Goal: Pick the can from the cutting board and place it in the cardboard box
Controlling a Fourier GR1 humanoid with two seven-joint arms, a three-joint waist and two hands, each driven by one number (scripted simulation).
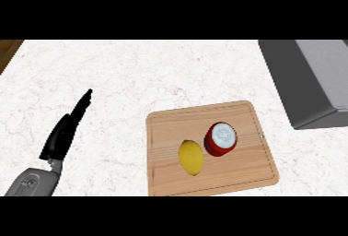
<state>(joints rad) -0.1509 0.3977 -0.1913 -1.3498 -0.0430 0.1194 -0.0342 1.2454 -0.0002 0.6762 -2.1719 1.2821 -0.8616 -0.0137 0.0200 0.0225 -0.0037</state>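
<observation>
A red can with a pale lid stands on the wooden cutting board, right of the board's middle. Close beside the can, to its left, a yellow lemon lies on the board. My left hand shows at the left over the bare counter, fingers straight and pointing up, well apart from the board. No right hand shows in the head view. No cardboard box is visible; a grey box-like block sits at the right edge.
The white marbled counter spreads behind and left of the board. A strip of brown wood shows at the top left corner.
</observation>
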